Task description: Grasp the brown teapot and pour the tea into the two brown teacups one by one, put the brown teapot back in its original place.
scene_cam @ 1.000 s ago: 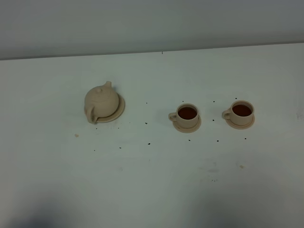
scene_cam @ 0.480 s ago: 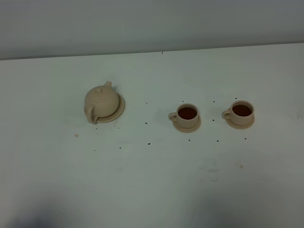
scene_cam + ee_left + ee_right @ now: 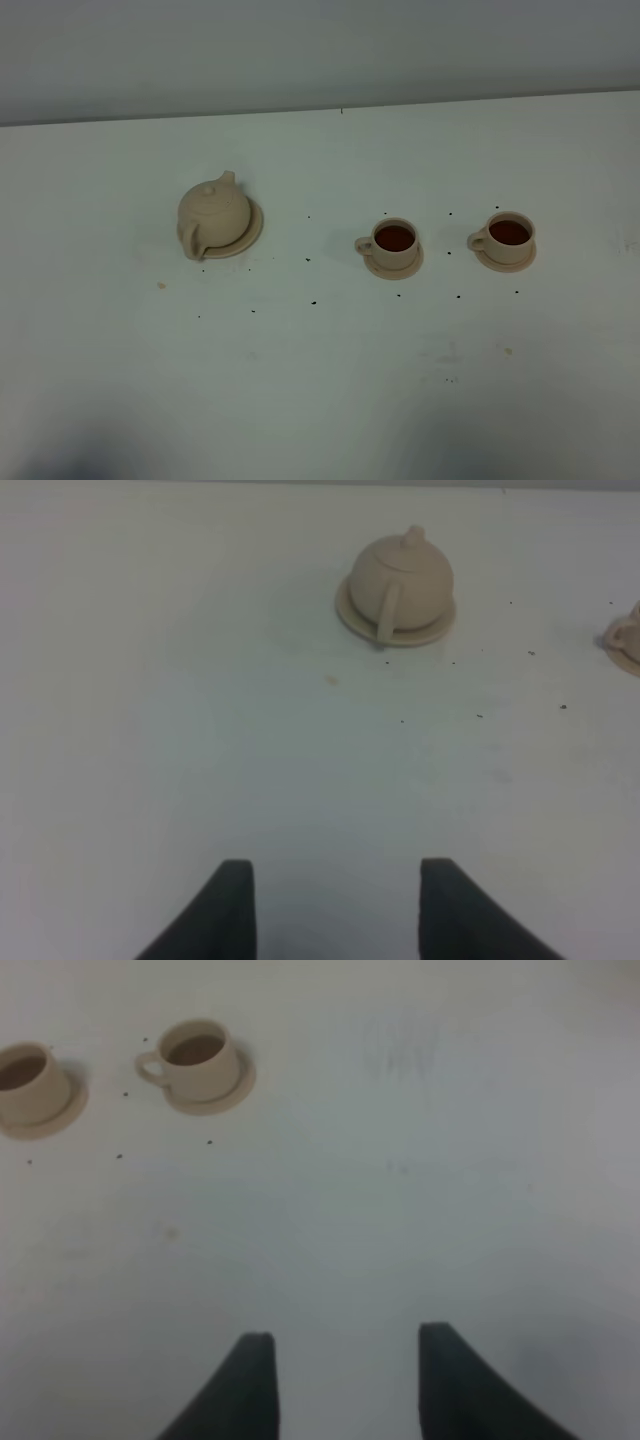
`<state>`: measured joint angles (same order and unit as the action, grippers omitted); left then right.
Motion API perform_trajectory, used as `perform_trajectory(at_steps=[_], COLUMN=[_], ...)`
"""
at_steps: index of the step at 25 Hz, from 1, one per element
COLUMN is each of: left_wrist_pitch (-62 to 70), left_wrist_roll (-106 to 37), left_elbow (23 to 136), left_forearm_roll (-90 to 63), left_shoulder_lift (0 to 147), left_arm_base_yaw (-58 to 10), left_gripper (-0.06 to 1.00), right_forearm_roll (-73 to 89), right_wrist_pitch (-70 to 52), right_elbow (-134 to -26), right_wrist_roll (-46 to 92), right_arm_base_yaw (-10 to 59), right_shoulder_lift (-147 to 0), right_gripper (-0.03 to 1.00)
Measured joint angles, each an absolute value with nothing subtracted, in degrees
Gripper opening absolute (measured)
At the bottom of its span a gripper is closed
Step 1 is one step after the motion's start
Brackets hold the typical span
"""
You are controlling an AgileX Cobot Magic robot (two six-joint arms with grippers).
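Note:
The brown teapot (image 3: 212, 212) sits upright on its wide saucer (image 3: 250, 233) at the left of the white table, handle toward the front; it also shows in the left wrist view (image 3: 404, 577). Two brown teacups (image 3: 395, 240) (image 3: 510, 234) stand on small saucers at the right, both holding dark tea; the right wrist view shows them too (image 3: 200, 1058) (image 3: 30, 1080). My left gripper (image 3: 335, 905) is open and empty, well short of the teapot. My right gripper (image 3: 345, 1380) is open and empty, away from the cups. Neither gripper shows in the exterior view.
Small dark specks (image 3: 313, 302) and a tan crumb (image 3: 161, 285) dot the white table between and in front of the pot and cups. The table's far edge (image 3: 340, 108) meets a grey wall.

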<state>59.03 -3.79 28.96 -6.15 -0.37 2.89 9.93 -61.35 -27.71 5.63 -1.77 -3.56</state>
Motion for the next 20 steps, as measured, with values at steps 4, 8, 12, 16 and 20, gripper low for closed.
perform_trajectory(at_steps=[4,8,12,16,20], left_wrist_pitch=[59.03,59.03,59.03,59.03,59.03], left_wrist_roll=[-3.79,-3.79,-3.79,-3.79,-3.79], left_elbow=[28.96,28.96,28.96,28.96,28.96], left_forearm_roll=[-6.15,-6.15,-6.15,-6.15,-6.15], left_shoulder_lift=[-0.37,-0.37,-0.37,-0.37,-0.37], left_arm_base_yaw=[2.89,2.89,2.89,2.89,2.89], left_gripper=[0.40,0.40,0.40,0.40,0.40], right_forearm_roll=[9.93,9.93,9.93,9.93,9.93], right_wrist_pitch=[-61.35,-61.35,-61.35,-61.35,-61.35], right_elbow=[-27.71,-27.71,-27.71,-27.71,-27.71], right_wrist_roll=[5.63,5.63,5.63,5.63,5.63], right_arm_base_yaw=[-1.77,-1.77,-1.77,-1.77,-1.77], right_shoulder_lift=[-3.56,-3.56,-3.56,-3.56,-3.56], right_gripper=[0.34,0.34,0.34,0.34,0.34])
